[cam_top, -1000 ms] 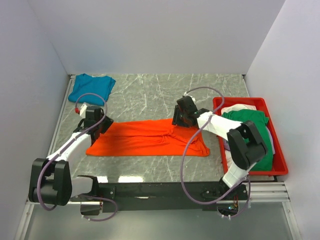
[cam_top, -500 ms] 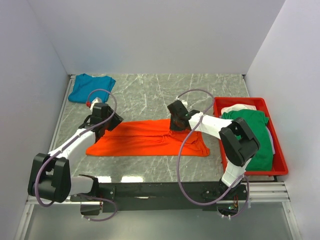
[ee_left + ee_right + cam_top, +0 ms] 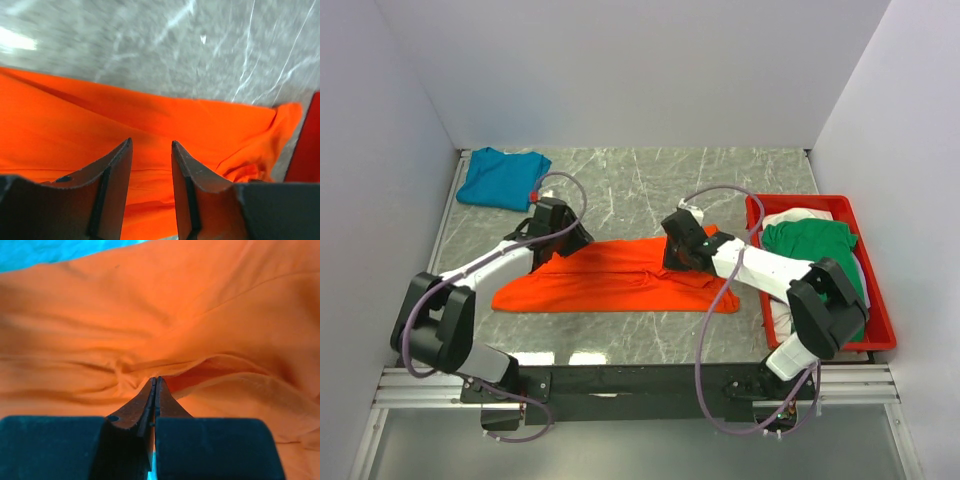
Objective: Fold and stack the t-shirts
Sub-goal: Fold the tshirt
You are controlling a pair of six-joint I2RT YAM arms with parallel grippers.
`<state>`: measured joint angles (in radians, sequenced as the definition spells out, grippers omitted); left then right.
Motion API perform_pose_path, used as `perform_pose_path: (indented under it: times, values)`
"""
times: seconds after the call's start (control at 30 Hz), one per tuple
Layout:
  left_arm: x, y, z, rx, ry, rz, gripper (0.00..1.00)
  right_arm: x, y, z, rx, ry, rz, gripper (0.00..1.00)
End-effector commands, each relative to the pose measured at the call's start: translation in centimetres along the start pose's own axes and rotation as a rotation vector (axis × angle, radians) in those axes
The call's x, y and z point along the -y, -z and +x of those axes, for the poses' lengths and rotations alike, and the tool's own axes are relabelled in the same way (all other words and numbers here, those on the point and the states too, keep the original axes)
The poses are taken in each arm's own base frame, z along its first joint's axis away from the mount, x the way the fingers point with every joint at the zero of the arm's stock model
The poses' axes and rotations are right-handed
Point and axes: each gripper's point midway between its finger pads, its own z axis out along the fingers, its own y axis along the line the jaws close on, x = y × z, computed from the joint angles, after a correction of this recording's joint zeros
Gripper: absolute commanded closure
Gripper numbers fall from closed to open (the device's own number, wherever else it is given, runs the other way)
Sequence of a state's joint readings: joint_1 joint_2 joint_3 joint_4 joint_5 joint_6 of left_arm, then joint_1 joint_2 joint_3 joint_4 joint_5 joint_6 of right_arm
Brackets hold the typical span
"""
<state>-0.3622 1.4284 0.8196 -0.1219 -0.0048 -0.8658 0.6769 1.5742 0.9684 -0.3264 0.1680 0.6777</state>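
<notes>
The bright orange t-shirt (image 3: 620,280) lies spread across the middle of the table. My right gripper (image 3: 675,255) sits over it right of centre. In the right wrist view it (image 3: 155,378) is shut on a puckered fold of the orange cloth (image 3: 150,300). My left gripper (image 3: 565,240) hovers over the shirt's back left part. In the left wrist view its jaws (image 3: 150,142) stand parted with the orange cloth (image 3: 75,120) showing beyond them. A teal t-shirt (image 3: 500,178) lies folded at the back left. The green t-shirt (image 3: 815,250) and a white one (image 3: 798,216) lie in the tray.
A red plastic tray (image 3: 880,310) stands at the right side of the marble table, and its wall (image 3: 307,145) shows at the right edge of the left wrist view. White walls enclose the table on three sides. A black rail runs along the near edge.
My right gripper has gone from open to shut on the orange cloth. My left gripper has moved right along the shirt's back edge, its jaws staying parted.
</notes>
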Motion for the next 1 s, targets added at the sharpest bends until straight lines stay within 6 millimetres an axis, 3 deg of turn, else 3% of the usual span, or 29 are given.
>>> perform_pose_path:
  times: [0.0,0.27,0.37,0.4,0.5,0.57,0.73,0.97]
  values:
    - [2.9,-0.4,0.6,-0.03,-0.072,0.072,0.57,-1.2,1.5,0.3,0.026,-0.027,-0.06,0.99]
    - [4.7,-1.7,3.3,-0.107,-0.135,0.091,0.57,-2.2,2.1,2.9,-0.011,-0.039,-0.118,0.91]
    - [5.8,-1.9,4.2,-0.131,-0.183,0.112,0.57,-2.7,2.5,3.5,-0.017,-0.044,-0.144,0.77]
    - [6.1,-1.9,4.7,-0.141,-0.206,0.118,0.57,-2.7,2.6,3.7,-0.022,-0.046,-0.155,0.68]
    - [7.2,-2.0,5.5,-0.16,-0.256,0.13,0.57,-3.0,3.5,3.4,-0.011,-0.058,-0.181,0.55]
    - [8.2,-2.1,5.9,-0.168,-0.287,0.143,0.57,-3.2,4.7,2.7,0.014,-0.069,-0.202,0.52]
    - [9.9,-1.9,8.0,-0.19,-0.401,0.137,0.6,-1.0,7.9,0.9,0.115,-0.11,-0.173,0.51]
    - [12.1,-1.2,11.7,-0.199,-0.576,0.121,0.62,6.0,7.6,-0.4,0.153,-0.185,-0.054,0.56]
